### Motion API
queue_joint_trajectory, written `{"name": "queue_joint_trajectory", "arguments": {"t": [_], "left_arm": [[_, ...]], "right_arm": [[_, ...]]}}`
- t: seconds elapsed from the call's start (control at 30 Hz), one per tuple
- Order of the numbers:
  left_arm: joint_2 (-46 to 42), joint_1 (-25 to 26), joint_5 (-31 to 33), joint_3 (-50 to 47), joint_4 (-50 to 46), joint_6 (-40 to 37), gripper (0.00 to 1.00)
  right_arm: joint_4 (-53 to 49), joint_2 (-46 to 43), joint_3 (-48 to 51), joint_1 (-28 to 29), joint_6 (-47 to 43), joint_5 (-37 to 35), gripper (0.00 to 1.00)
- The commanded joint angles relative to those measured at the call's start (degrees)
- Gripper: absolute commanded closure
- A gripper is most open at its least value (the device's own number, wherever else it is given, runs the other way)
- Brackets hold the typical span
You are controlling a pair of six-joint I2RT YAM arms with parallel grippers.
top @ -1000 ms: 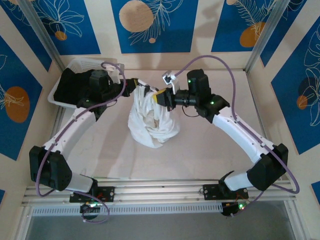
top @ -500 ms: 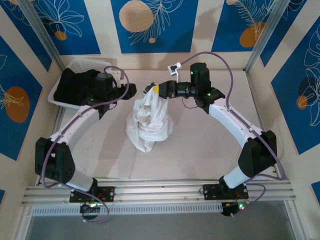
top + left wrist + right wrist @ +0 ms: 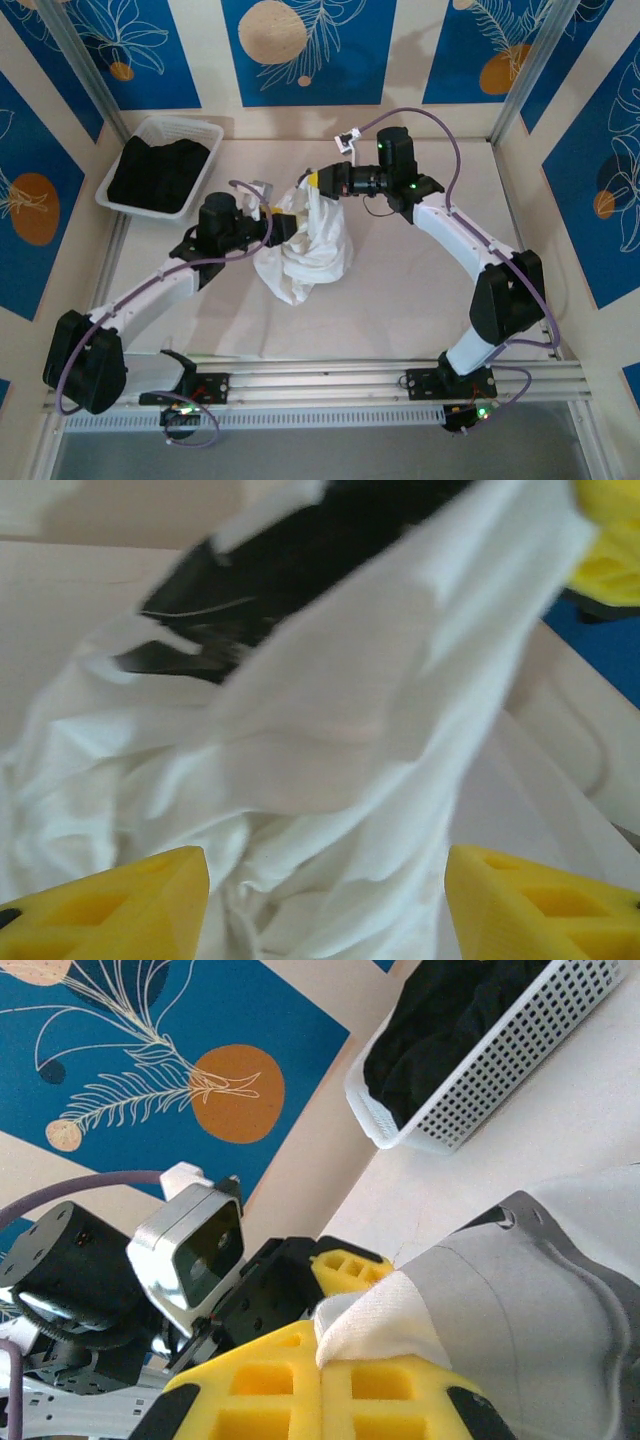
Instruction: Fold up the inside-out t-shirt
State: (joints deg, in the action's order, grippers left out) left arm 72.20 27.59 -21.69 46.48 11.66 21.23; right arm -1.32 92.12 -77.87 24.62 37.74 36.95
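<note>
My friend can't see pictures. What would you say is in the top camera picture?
A crumpled white cotton t-shirt hangs from the right gripper, which pinches its top, its bottom heaped on the beige table. The left gripper is open beside the cloth. At far left, a white plastic basket holds a black garment.

T-shirt [image 3: 310, 255] right of basket [image 3: 185, 121]

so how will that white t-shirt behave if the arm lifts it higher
Probably very floppy: the t-shirt hangs from the right gripper in crumpled, sagging folds. Likely light, since one pinched edge seems to carry it. It might slip, as only a small fold sits between the yellow fingers.
</note>
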Motion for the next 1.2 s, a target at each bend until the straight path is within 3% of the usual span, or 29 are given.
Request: {"name": "queue_joint_trajectory", "arguments": {"t": [0.0,0.3,0.53,0.6,0.67,0.73,0.8,0.87,0.93,1.0,1.17], "left_arm": [[2.12,0.38,-2.82,3.31,4.51,-1.19,0.37],[6.72,0.38,3.39,7.94,-0.89,-7.93,0.55],[12.19,0.35,-0.85,12.72,-0.41,-6.03,0.61],[13.19,0.32,-1.54,13.54,0.26,-5.01,0.74],[13.33,0.10,-1.13,14.72,-1.70,-4.18,0.96],[12.03,-0.26,-0.29,15.87,-5.79,-2.79,1.00],[9.43,-0.82,-0.01,16.70,-9.51,1.34,1.00],[6.75,-1.22,-1.57,15.59,-9.39,7.29,1.00],[4.32,-1.33,-5.22,13.12,-5.81,11.88,1.00],[2.26,-1.46,-6.72,11.72,-4.12,14.64,1.00],[-0.87,-1.40,-5.84,11.15,-4.95,14.81,1.00]], "right_arm": [[-0.33,0.08,-0.71,0.17,-0.11,1.97,1.00],[-2.33,-0.18,-1.31,0.08,-1.62,1.89,1.00],[-2.01,1.46,-2.49,0.18,-2.22,1.37,1.00],[-2.26,3.21,-4.08,-0.02,-2.14,1.57,1.00],[-3.58,4.55,-5.98,-0.22,-3.08,1.50,1.00],[-12.31,5.89,-10.75,-0.82,-7.21,-4.31,0.96],[-28.37,7.34,-17.83,-0.80,-14.47,-19.61,0.83],[-33.96,5.58,-17.46,0.80,-20.50,-34.85,0.68],[-30.83,-0.12,-9.37,3.24,-24.40,-39.94,0.59],[-22.86,-8.06,3.48,6.98,-25.26,-39.91,0.50],[-9.27,-16.62,23.19,15.91,-20.14,-43.62,0.41]]}}
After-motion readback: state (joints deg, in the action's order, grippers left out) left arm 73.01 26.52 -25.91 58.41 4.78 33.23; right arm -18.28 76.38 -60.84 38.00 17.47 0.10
